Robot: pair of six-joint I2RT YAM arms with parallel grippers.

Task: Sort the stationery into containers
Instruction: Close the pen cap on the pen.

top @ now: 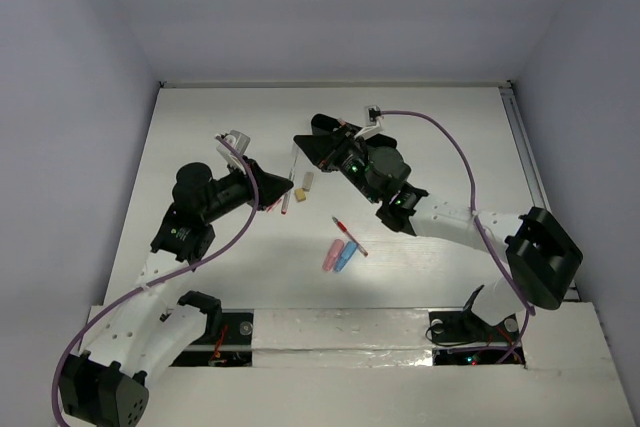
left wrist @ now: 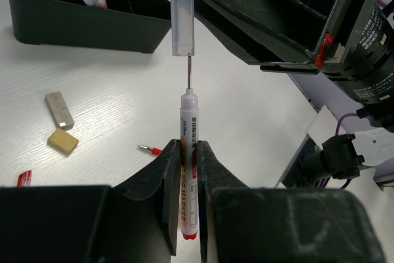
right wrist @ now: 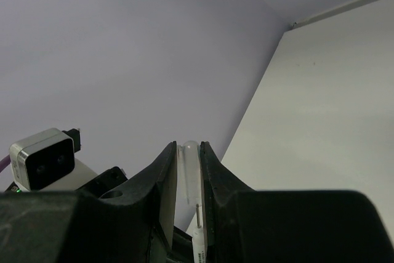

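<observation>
Beside the tan eraser [left wrist: 63,141], left claw [left wrist: 188,149] grips marker [left wrist: 188,115]; right claw [right wrist: 187,152] pinches cap [left wrist: 183,16].

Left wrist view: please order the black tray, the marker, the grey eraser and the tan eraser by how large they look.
1. black tray
2. marker
3. grey eraser and tan eraser: too alike to rank.

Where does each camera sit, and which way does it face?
Top external: above and behind the arms, looking down at the table; both arms show.
Left wrist: on the left gripper, facing the marker and tray; own fingers show.
Right wrist: on the right gripper, facing the wall; own fingers show.
Shared: both wrist views show the clear cap.
</observation>
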